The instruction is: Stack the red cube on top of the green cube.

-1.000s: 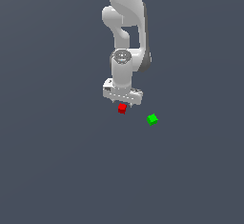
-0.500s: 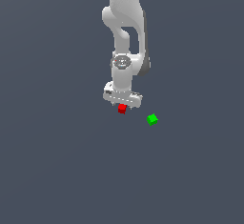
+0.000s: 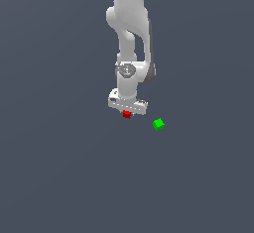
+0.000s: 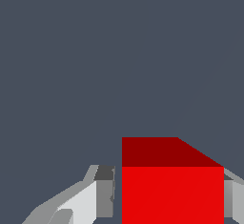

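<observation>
Exterior view shows my pincer (image 3: 127,112) low over the grey desk (image 3: 59,177), with the red cube (image 3: 127,114) between its fingers. Wrist view shows a slim gap on one side, so I judge it narrow but not yet gripping. The green cube (image 3: 158,124) sits apart, toward the exterior view's right and slightly lower in the picture.

My arm (image 3: 130,24) is smooth glossy white, built of rounded segments, with a grey round cap at the wrist (image 3: 127,70). My fingers (image 4: 97,197) are pale grey with darker pads.
</observation>
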You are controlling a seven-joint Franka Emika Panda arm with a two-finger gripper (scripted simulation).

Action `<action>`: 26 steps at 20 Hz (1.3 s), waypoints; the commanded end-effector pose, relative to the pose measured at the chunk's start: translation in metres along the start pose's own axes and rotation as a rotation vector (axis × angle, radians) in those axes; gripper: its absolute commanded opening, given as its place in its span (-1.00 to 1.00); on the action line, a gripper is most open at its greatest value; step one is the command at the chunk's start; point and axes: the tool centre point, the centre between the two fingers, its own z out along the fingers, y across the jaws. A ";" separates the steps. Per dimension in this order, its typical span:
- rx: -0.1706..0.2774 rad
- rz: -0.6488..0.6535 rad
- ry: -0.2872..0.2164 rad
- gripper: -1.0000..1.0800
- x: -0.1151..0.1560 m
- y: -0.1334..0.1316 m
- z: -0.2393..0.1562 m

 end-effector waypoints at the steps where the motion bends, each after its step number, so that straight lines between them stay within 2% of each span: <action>1: 0.000 0.000 0.001 -1.00 0.000 0.000 0.001; 15: 0.000 0.000 0.001 -1.00 0.000 0.000 -0.006; 26: 0.001 0.000 0.001 -1.00 -0.001 0.000 -0.060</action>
